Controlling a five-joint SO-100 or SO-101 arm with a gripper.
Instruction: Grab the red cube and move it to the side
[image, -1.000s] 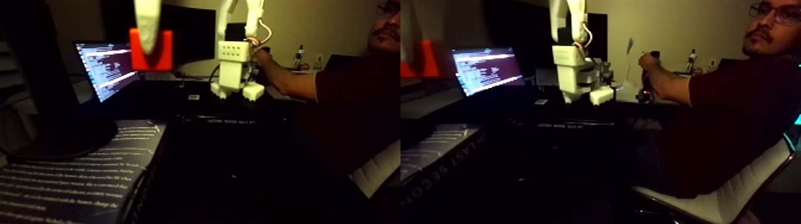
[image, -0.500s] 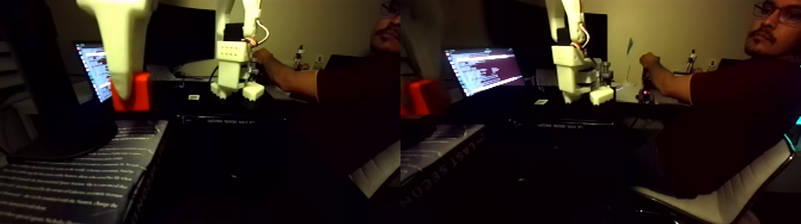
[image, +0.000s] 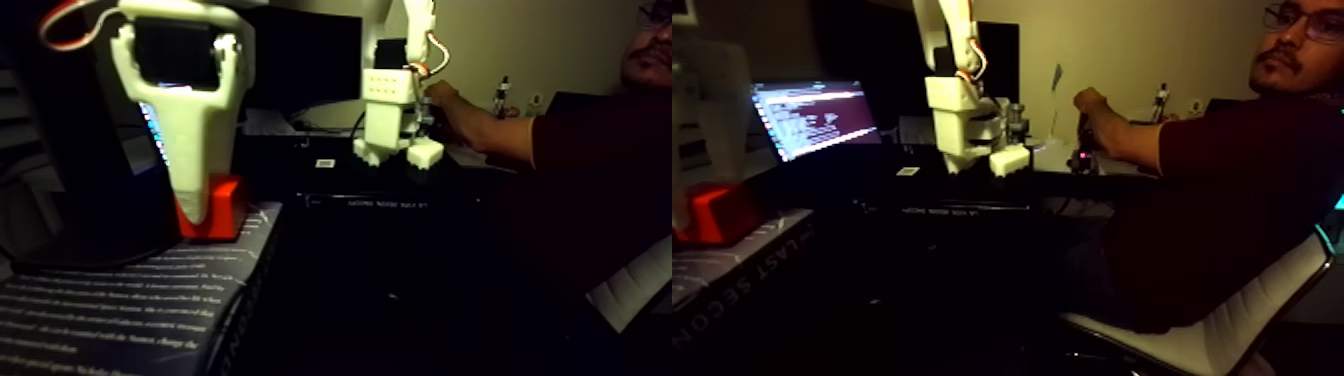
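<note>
One red cube (image: 222, 205) shows in the left half of the fixed view, low between the fingers of the white gripper (image: 205, 215) and resting on a dark printed book (image: 150, 290) — the gripper comes straight down from above and is closed on it. Across in the right half, the same cube sits on the book's far end, at the left edge; one laptop (image: 815, 115) glows behind.

A dark book (image: 120, 300) printed with pale lines of text is seen lying at the lower left. Behind it, a lit laptop screen (image: 815, 115) is shown on the dark desk (image: 400, 200). A seated person (image: 1230, 200) in a dark shirt is seen on a white chair (image: 1240, 320).
</note>
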